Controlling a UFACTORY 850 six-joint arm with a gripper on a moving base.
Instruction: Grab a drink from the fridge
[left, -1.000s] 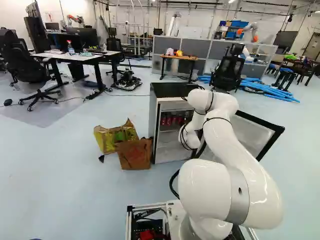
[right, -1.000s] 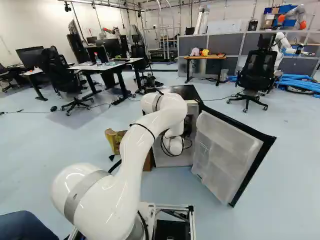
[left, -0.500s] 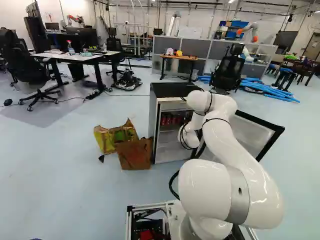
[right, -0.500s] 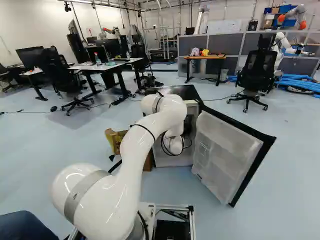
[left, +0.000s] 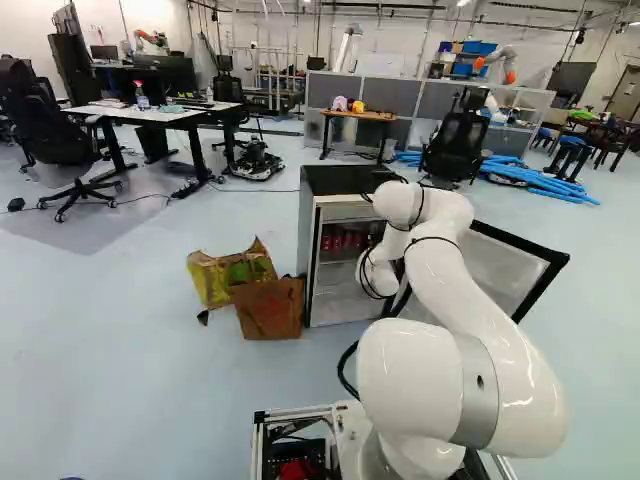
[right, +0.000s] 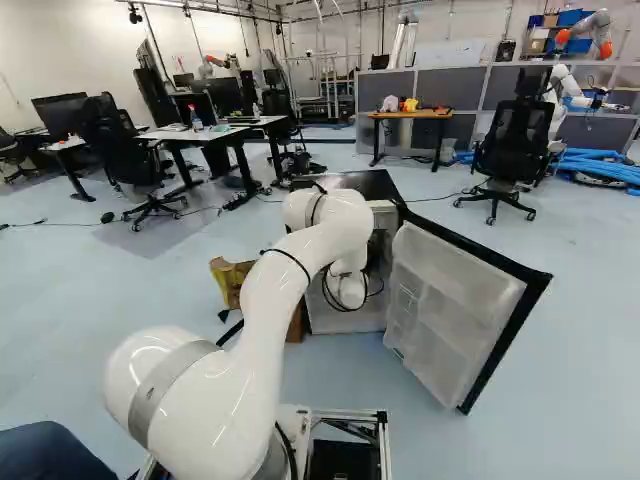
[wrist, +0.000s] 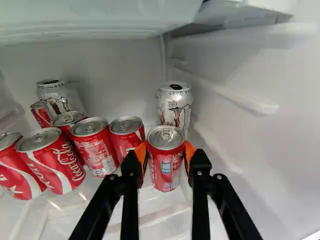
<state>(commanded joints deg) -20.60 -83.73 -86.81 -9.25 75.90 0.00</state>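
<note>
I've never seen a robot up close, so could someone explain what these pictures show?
The white machine is a robot arm on a moving base. Two pictures look past it from behind, one from its left, one from its right. The third looks out from its wrist, into the open fridge. There, red cans and two silvery cans stand together on a shelf. The black hand has two fingers with orange pads, holding one red can between them.
</note>
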